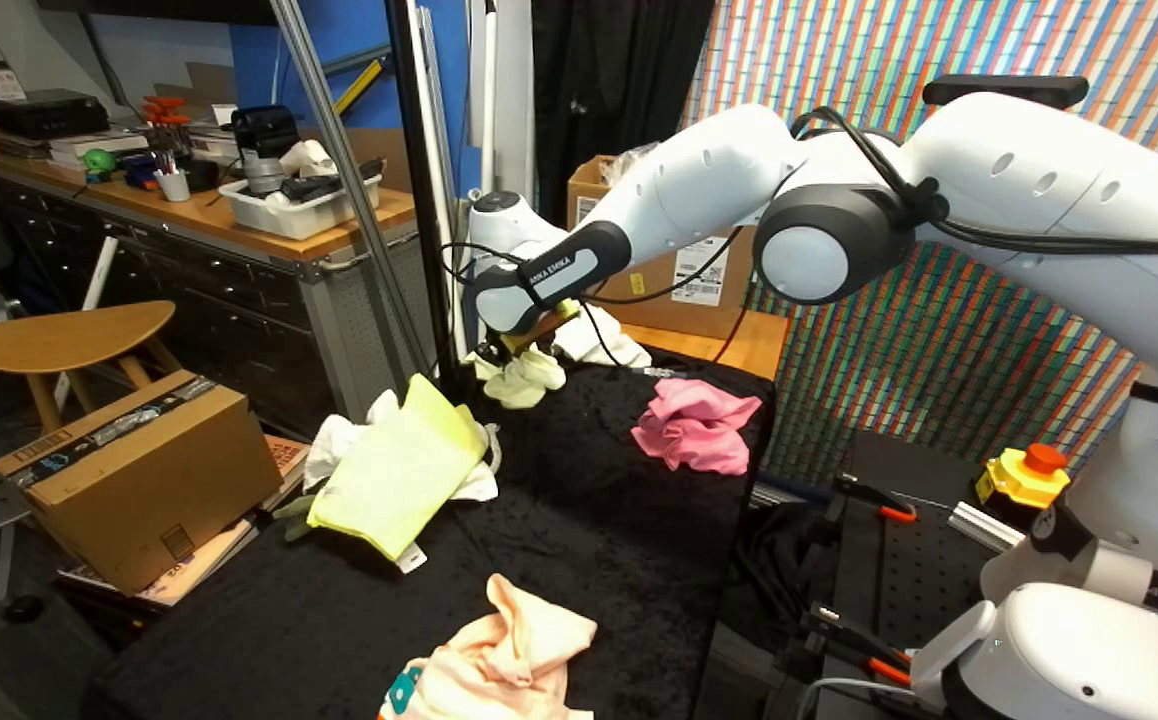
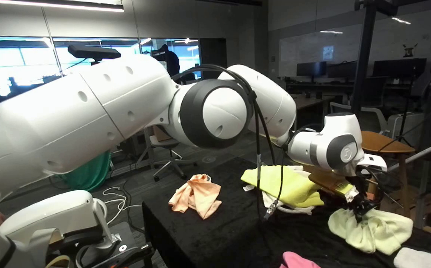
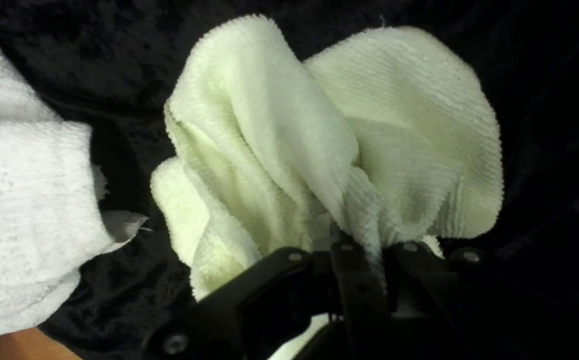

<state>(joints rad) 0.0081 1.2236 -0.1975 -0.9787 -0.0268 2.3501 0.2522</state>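
My gripper [image 3: 362, 245] is shut on a pinched fold of a pale green cloth [image 3: 274, 115]. The cloth bunches up around the fingertips and spreads out in loose lobes. In both exterior views this cloth [image 1: 524, 380] [image 2: 377, 230] rests on the black-covered table [image 1: 589, 540], beneath the gripper [image 2: 360, 212]. The wrist partly hides the jaws in an exterior view. Beside it lies a white cloth [image 3: 24, 200], not touched by the gripper. A pink cloth [image 1: 699, 425], a bright yellow cloth [image 1: 404, 470] over white ones, and a peach cloth [image 1: 519, 650] lie elsewhere on the table.
Behind the arm stands a large cardboard box [image 1: 684, 280]; another box [image 1: 154, 490] sits beside the table. Metal poles [image 1: 349, 190] rise near the table's corner. A cable [image 2: 271, 208] hangs from the arm over the table. A wooden stool [image 1: 69, 335] stands farther off.
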